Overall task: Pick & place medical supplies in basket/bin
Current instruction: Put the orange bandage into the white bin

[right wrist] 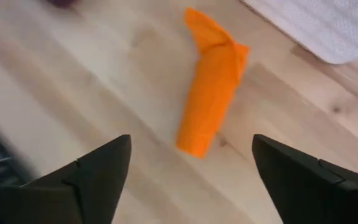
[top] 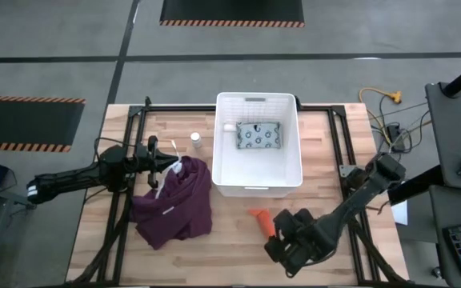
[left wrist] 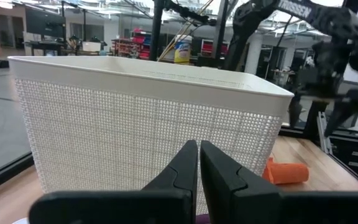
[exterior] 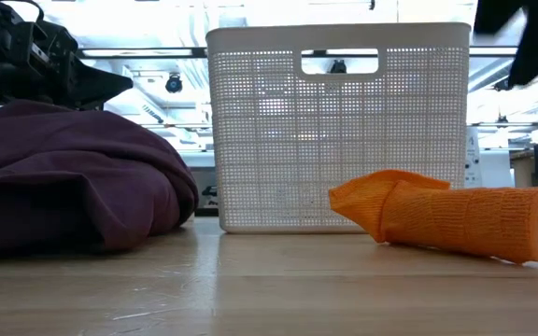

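Note:
The orange tube-like roll [top: 261, 217] lies on its side on the table, in front of the basket's near wall; it also shows in the low view [exterior: 456, 217] and right wrist view [right wrist: 213, 99]. My right gripper [right wrist: 191, 168] is open above the table just near of the roll [top: 282, 238], a finger on either side and touching nothing. The white slatted basket [top: 294, 164] holds the grey dotted packet [top: 259, 134] and one small white piece [top: 229, 126]. A tiny white bottle [top: 195, 139] stands left of the basket. My left gripper [top: 170, 164] is shut, just above the maroon cloth [top: 174, 200], pointing at the basket [left wrist: 135, 124].
The maroon cloth [exterior: 63, 177] lies heaped left of the basket, near the table's front. Black frame rails [top: 126, 176] run along both sides of the table. Bare wood lies between the cloth and the orange roll [left wrist: 288, 173]. Cables and equipment sit beyond the right edge.

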Controlling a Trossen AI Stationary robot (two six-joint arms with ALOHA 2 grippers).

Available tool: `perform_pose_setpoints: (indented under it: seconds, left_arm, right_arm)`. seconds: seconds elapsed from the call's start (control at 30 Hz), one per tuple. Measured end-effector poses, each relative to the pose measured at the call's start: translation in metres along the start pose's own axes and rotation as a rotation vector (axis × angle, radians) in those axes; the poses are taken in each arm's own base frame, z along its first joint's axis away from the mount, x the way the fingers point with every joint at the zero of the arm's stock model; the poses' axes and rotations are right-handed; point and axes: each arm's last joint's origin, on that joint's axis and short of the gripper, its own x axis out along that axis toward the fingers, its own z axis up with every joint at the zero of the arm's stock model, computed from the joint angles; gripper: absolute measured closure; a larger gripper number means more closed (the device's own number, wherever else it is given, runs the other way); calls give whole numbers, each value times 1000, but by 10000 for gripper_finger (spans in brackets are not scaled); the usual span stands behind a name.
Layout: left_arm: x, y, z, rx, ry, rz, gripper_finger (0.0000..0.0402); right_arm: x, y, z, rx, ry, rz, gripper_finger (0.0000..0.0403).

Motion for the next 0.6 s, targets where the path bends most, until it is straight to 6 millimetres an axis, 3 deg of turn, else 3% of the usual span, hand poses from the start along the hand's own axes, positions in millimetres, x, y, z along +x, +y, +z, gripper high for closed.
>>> perform_pose_setpoints:
  seconds: [0.37,0.6]
  left_arm:
    - [0,0,0,-1,5,1,400]
    - [0,0,0,-1,5,1,400]
  right_arm:
    - [62,0,-21,-4,-102,-167,74]
    - [93,4,-29,14,-117,-174,76]
